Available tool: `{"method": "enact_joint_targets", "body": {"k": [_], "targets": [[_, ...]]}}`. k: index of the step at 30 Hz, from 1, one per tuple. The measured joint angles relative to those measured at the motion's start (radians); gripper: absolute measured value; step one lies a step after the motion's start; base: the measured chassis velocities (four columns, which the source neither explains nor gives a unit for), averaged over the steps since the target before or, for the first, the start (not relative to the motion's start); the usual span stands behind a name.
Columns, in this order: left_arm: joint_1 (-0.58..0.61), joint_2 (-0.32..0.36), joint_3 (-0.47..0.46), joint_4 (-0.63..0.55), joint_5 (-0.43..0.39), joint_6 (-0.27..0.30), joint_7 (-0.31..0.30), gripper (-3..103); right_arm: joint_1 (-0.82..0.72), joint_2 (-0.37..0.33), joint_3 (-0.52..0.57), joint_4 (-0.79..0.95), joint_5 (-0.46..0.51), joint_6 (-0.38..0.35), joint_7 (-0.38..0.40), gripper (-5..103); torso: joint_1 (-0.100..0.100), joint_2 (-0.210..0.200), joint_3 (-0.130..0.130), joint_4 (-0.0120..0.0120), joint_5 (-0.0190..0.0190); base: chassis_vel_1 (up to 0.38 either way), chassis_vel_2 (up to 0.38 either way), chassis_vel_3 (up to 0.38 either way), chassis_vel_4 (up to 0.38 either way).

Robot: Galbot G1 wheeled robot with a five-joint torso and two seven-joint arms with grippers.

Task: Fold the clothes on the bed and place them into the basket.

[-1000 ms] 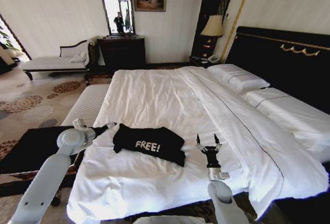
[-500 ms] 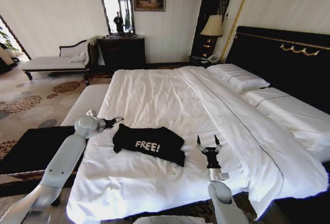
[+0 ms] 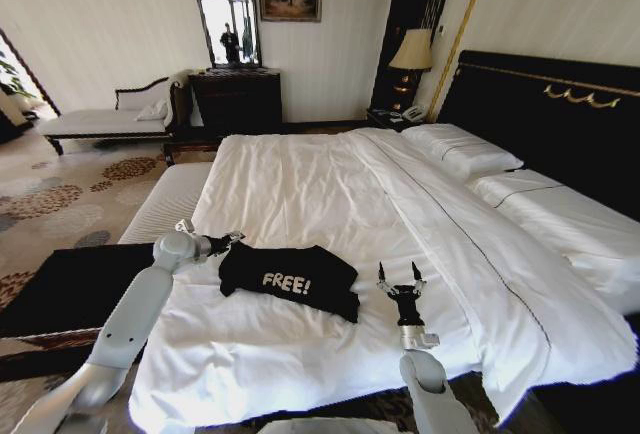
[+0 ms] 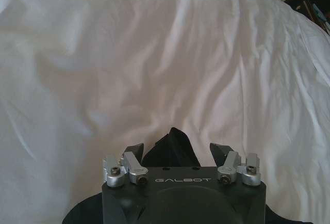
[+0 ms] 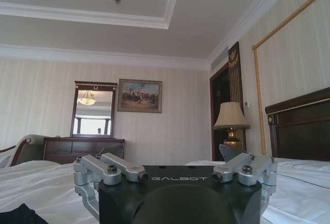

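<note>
**Left fingers right at the shirt's corner, right gripper parked off to the side**

Ok so, left gripper (image 3: 232, 239) first: in the head view it's left of centre in the frame, fingers spread apart and pointing at the left end of the folded black short-sleeved T-shirt with white "FREE!" lettering (image 3: 290, 279). The tips look to be just at the shirt's edge, but I can't tell if they actually touch the cloth. In the left wrist view a peak of the black fabric (image 4: 172, 149) pokes up between the two open fingers (image 4: 135, 150), low in the frame, with the rest of the shirt cut off behind the gripper body.

Right gripper (image 3: 401, 276) sits lower centre-right in the head view, fingers spread and pointing up, beside the shirt's right end with a clear strip of sheet between them. In the right wrist view just a sliver of black cloth (image 5: 18, 216) shows at the bottom left corner.

The shirt lies on the near part of the very large white-sheeted bed with the tall black, gold-trimmed headboard (image 3: 300, 184), centre of the frame.

At the lower left of the head view there's a low dark rectangular basket (image 3: 70, 289) beside the bed, partly hidden behind the left arm, so the wicker sides are hard to make out.
</note>
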Motion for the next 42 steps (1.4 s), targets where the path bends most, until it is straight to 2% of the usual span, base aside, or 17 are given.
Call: {"method": "enact_joint_targets", "body": {"k": [2,6,8,11,12,15,16,18,21,24,27,29,34,35,38,39,42], "targets": [[0.001,-0.002,-0.001,0.003,0.005,0.0,0.006,72,0.001,-0.001,0.0,-0.003,0.0,0.0,0.001,100,0.0,0.0,0.0,-0.0001,0.0,0.0,0.0,0.0,0.0],[-0.001,-0.02,-0.003,0.025,0.026,0.0,0.027,51,0.01,-0.002,-0.003,-0.018,0.0,0.0,0.006,100,0.0,0.0,0.0,-0.0002,0.0,0.0,0.0,0.0,0.0],[-0.002,-0.022,-0.003,0.028,0.029,-0.001,0.031,51,0.011,-0.002,-0.004,-0.019,0.0,0.0,0.007,100,0.0,0.0,0.0,-0.0002,0.0,0.0,0.0,0.0,0.0],[-0.002,-0.028,-0.006,0.034,0.043,-0.001,0.055,34,0.014,-0.001,-0.007,-0.025,0.0,0.0,0.008,100,0.0,0.0,0.0,-0.0003,0.0,0.0,0.0,0.0,0.0],[-0.002,-0.028,-0.006,0.034,0.043,-0.001,0.055,34,0.014,-0.001,-0.007,-0.025,0.0,0.0,0.008,100,0.0,0.0,0.0,-0.0003,0.0,0.0,0.0,0.0,0.0],[0.002,-0.028,-0.01,0.036,0.064,-0.001,0.093,18,0.018,-0.003,-0.007,-0.032,0.0,0.0,0.011,100,0.0,0.0,0.0,-0.0002,0.0,0.0,0.0,0.0,0.0],[0.002,-0.028,-0.01,0.036,0.064,-0.001,0.093,18,0.018,-0.003,-0.007,-0.032,0.0,0.0,0.011,100,0.0,0.0,0.0,-0.0002,0.0,0.0,0.0,0.0,0.0],[0.008,-0.028,-0.018,0.035,0.073,-0.001,0.115,7,0.026,-0.007,-0.01,-0.039,0.001,-0.001,0.024,100,0.0,0.0,0.0,-0.0003,0.0,0.0,0.0,0.0,0.0],[0.029,-0.026,-0.033,0.022,0.085,-0.001,0.148,1,0.038,-0.018,-0.03,-0.04,0.028,-0.021,0.065,100,0.0,0.0,0.0,-0.0003,0.0,0.0,0.0,0.0,0.0],[0.049,-0.022,-0.05,0.01,0.1,-0.001,0.181,0,0.048,-0.029,-0.047,-0.039,0.059,-0.037,0.089,100,0.0,0.0,0.0,-0.0003,0.0,0.0,0.0,0.0,0.0],[0.114,-0.01,-0.113,-0.027,0.169,-0.001,0.265,0,0.078,-0.061,-0.085,-0.036,0.134,-0.07,0.119,100,0.0,0.0,0.0,-0.0003,0.0,0.0,0.0,0.0,0.0],[0.129,-0.008,-0.127,-0.035,0.181,-0.002,0.279,0,0.087,-0.07,-0.095,-0.034,0.156,-0.08,0.12,100,0.0,0.0,0.0,-0.0003,0.0001,0.0,0.0,0.0,0.0],[0.281,0.009,-0.217,-0.13,0.307,-0.006,0.381,0,0.19,-0.182,-0.242,0.01,0.419,-0.242,0.135,100,0.0,0.0,0.0,0.0004,-0.0001,0.0,0.0,0.0,0.0],[0.281,0.009,-0.217,-0.13,0.307,-0.006,0.381,0,0.19,-0.182,-0.242,0.01,0.419,-0.242,0.135,100,0.0,0.0,0.0,0.0004,-0.0001,0.0,0.0,0.0,0.0],[0.348,0.002,-0.246,-0.194,0.364,-0.034,0.419,0,0.267,-0.292,-0.369,0.024,0.591,-0.312,0.129,100,0.0,0.0,0.0,0.0003,0.0003,0.0,0.0,0.0,0.0],[0.348,0.002,-0.246,-0.194,0.364,-0.034,0.419,0,0.267,-0.292,-0.369,0.024,0.591,-0.312,0.129,100,0.0,0.0,0.0,0.0003,0.0003,0.0,0.0,0.0,0.0],[0.394,-0.013,-0.264,-0.245,0.415,-0.059,0.439,0,0.35,-0.396,-0.503,0.027,0.745,-0.384,0.128,100,0.0,0.0,0.0,-0.0003,0.0001,0.0,0.0,0.0,0.0]]}}
